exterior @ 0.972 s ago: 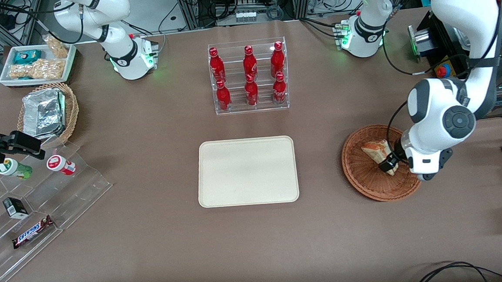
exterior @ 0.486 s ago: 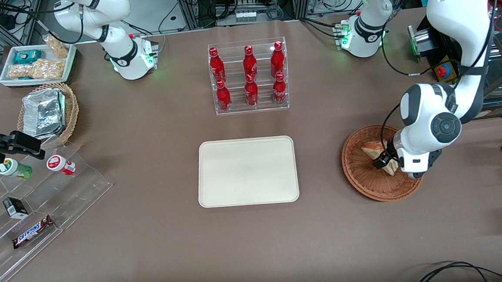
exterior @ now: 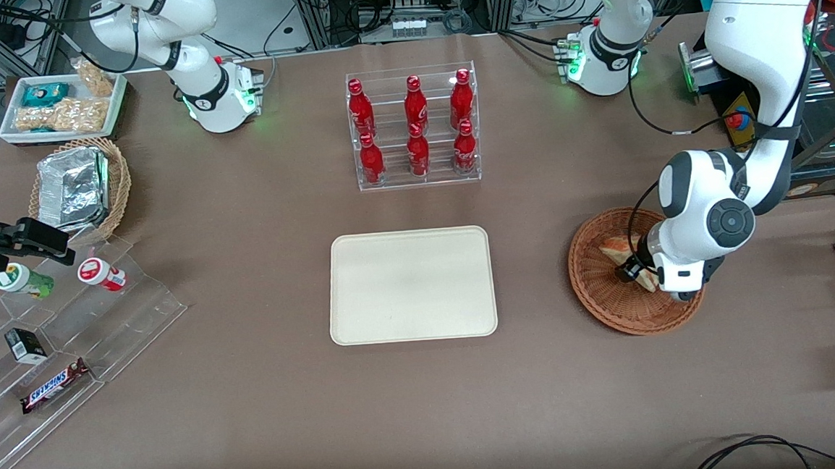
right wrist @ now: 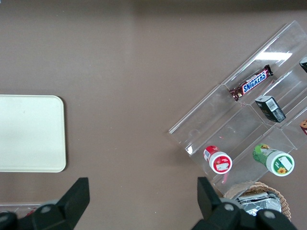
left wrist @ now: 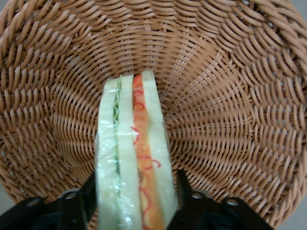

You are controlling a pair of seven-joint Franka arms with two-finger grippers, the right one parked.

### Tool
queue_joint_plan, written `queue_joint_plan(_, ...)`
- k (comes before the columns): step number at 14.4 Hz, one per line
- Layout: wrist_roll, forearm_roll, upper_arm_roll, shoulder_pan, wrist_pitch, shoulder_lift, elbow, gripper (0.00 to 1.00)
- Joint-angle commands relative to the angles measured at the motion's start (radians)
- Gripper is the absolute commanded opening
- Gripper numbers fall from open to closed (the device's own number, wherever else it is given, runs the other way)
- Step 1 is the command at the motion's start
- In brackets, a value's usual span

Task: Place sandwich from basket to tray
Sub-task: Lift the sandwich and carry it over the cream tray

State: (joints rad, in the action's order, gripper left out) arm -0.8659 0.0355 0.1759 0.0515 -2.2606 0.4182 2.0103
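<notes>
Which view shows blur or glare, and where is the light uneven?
Left wrist view: the sandwich is soft where it sits nearest the lens between the claw fingers, while the basket weave is sharper. Front view: green lamps glow at the arm bases; the tray is evenly lit.

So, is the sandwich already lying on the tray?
No, the sandwich is in the basket, between the gripper fingers; the tray is bare.

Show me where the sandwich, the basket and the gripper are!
sandwich (left wrist: 132, 158), left wrist view, its wrapped layered edge.
basket (exterior: 598, 289), front view, bare woven floor.
gripper (left wrist: 132, 201), left wrist view, midway between fingertips, around the sandwich in the basket.
</notes>
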Motion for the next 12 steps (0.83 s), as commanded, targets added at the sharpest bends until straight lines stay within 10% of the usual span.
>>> queue_joint_plan(1,-0.009,0.012,-0.003,-0.004,-0.008,0.004,-0.019,0.12)
queue_joint_plan(12,-0.022,0.006,0.072,-0.039,0.369,-0.072,-0.272,0.08)
